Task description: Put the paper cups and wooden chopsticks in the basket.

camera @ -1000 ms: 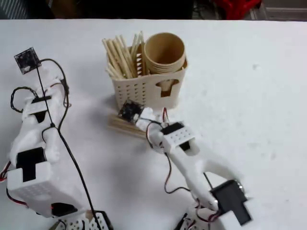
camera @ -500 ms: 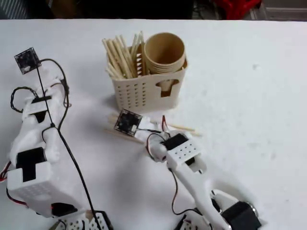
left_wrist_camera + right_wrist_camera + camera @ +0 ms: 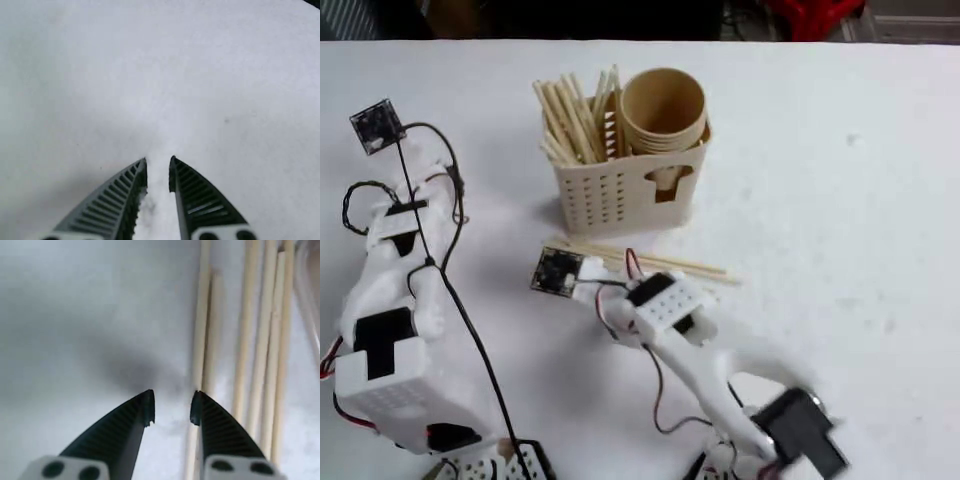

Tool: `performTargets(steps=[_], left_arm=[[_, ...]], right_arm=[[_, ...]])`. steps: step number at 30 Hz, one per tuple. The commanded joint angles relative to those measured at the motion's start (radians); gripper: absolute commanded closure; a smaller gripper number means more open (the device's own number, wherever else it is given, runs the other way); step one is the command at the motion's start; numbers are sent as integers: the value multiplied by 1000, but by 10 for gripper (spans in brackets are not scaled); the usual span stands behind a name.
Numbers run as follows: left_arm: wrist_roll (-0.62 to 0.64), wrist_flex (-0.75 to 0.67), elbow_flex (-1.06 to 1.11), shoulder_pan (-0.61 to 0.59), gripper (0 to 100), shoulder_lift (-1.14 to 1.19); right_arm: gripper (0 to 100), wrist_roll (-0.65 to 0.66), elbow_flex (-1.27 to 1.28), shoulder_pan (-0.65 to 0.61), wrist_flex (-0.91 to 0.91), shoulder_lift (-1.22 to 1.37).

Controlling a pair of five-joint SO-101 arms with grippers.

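Black jaws low over the counter (image 3: 840,200): the right gripper (image 3: 172,407) is slightly parted and grasps nothing. One tip overlaps the nearest of the loose wooden chopsticks (image 3: 252,340), and the other sits over bare surface. Off to the side, the left gripper (image 3: 157,165) hangs above bare counter with a narrow gap between its jaws, also empty.

Beyond the right gripper the loose sticks lie flat, side by side, near the front wall of the basket (image 3: 620,195) but apart from it. Farther on, the basket already holds nested paper cups (image 3: 663,105) on one side and a sheaf of upright chopsticks (image 3: 570,120) on the other.

We judge the last pickup is still to be made. Next, we think the right gripper must shift sideways so that the sticks lie between its jaws. It should then open wider, press down to the counter and close.
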Motion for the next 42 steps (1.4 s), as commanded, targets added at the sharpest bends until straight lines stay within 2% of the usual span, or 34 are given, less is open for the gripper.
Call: performTargets(steps=[1, 4, 8, 12, 17, 26, 30, 34, 38, 42], left_arm=[[-9, 5, -40, 10, 909, -12], [-9, 5, -40, 10, 909, -12], [-9, 5, -40, 10, 909, -12], [-9, 2, -40, 12, 909, -12], [-9, 2, -40, 12, 909, -12], [-9, 0, -40, 12, 909, -10], [-9, 0, -40, 13, 909, -10], [-9, 0, -40, 13, 909, -10], [-9, 3, -40, 12, 909, -10], [-9, 5, -40, 10, 909, -10]], right_arm=[[869, 14, -106, 18, 5, 108], [879, 14, -146, 36, 10, 176], [984, 12, -153, 39, 15, 176], [984, 5, -152, 39, 81, 111], [981, -8, -109, 39, 125, -88], [981, -190, -20, 33, 133, -598], [981, -288, -155, 33, 128, -727], [981, -394, -391, 33, 125, -717], [981, -483, -626, 39, 81, -608], [981, -499, -778, 39, -48, -426]])
